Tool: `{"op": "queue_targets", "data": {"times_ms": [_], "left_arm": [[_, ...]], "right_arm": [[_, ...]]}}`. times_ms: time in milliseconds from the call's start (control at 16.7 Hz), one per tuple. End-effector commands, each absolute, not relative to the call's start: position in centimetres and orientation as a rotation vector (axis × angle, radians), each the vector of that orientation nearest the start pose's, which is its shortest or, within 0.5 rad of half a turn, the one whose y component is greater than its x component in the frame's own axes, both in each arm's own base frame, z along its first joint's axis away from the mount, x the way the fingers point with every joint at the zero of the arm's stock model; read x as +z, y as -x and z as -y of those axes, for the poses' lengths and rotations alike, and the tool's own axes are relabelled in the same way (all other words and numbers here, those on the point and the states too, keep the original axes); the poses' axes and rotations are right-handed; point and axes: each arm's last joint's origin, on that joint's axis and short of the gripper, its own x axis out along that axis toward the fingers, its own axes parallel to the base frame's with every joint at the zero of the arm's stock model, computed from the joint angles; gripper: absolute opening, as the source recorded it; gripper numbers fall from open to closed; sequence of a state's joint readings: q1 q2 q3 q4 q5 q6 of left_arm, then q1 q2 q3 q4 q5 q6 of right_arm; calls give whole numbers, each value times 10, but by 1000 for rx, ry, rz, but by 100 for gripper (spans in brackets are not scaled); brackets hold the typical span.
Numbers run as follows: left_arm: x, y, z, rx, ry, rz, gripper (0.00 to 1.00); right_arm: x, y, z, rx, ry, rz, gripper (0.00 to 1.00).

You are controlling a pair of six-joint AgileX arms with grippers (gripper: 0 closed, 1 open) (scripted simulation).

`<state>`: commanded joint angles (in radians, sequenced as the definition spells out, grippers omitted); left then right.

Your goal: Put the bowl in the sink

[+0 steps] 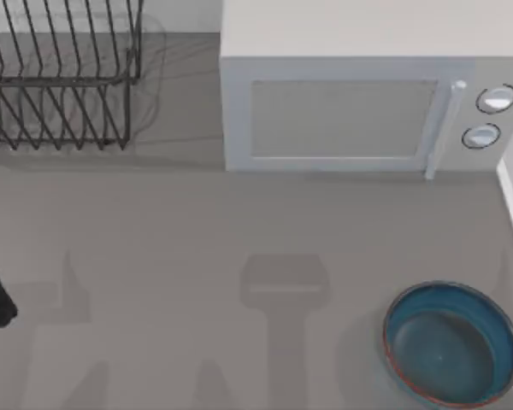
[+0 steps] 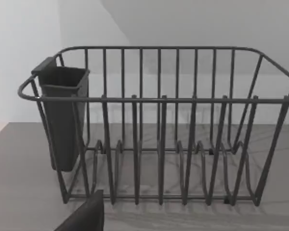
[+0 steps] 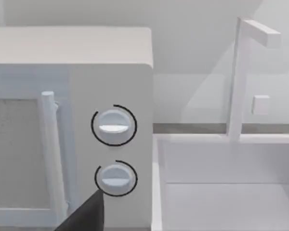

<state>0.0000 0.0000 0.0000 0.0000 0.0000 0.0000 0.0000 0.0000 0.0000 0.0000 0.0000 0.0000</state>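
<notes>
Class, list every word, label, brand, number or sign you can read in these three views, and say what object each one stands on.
None: no readable text shows in any view.
Microwave: plain door, no brand; its two knobs carry only a thin arc outline, no numbers.
Bowl: no marking.
Dish rack and its cutlery holder: no label.
Sink and faucet: no marking; the small square plate on the wall behind is blank.

a white microwave (image 1: 368, 94) stands at the table's (image 1: 197, 256) back, a dark wire dish rack (image 1: 60, 77) left of it.
</notes>
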Motion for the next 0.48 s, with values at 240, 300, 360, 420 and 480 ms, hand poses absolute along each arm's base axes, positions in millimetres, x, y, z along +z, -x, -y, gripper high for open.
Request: {"op": "queue_targets", "data": {"times_ms": [240,300,360,420,480], "left_arm": [[160,-106,1,0,0,0,100],[160,-106,1,0,0,0,100],[160,-106,1,0,0,0,100],[160,-106,1,0,0,0,100],[160,-106,1,0,0,0,100]], "right_arm": [[166,-106,0,9,-11,-34,100],[171,-106,-1,18,-20,-67,100],[177,-107,-2,30,-31,-112,100],[184,-108,-4,43,-43,-170,100],[190,-111,-6,57,-55,-242,100]]}}
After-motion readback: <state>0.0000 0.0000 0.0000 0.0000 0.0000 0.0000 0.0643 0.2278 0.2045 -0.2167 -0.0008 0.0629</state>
